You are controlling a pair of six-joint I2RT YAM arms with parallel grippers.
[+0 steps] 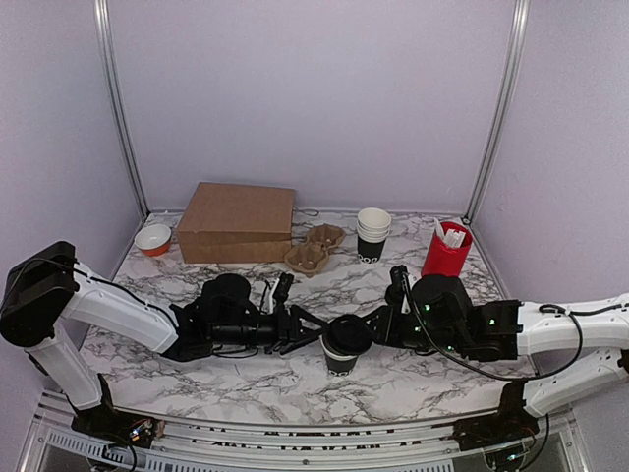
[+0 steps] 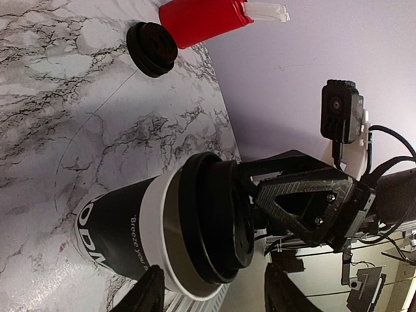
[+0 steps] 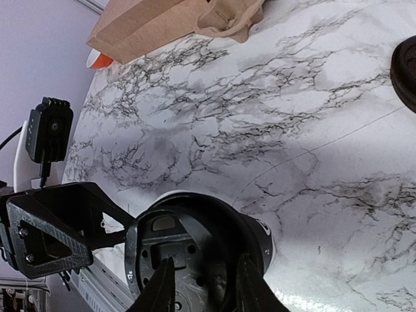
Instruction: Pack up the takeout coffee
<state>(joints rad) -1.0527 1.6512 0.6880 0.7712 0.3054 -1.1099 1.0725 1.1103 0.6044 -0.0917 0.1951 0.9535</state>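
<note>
The small black paper cup with white print (image 1: 340, 362) is set upright at the front middle of the marble-patterned counter (image 1: 246, 379), its long axis vertical. The round black plastic lid (image 1: 349, 334) is laid on its rim. The lid is clamped from the right by the right fingers (image 3: 162, 289). The left fingers (image 2: 148, 296) are spread apart beside the cup's left side. Both arms are judged equally near.
</note>
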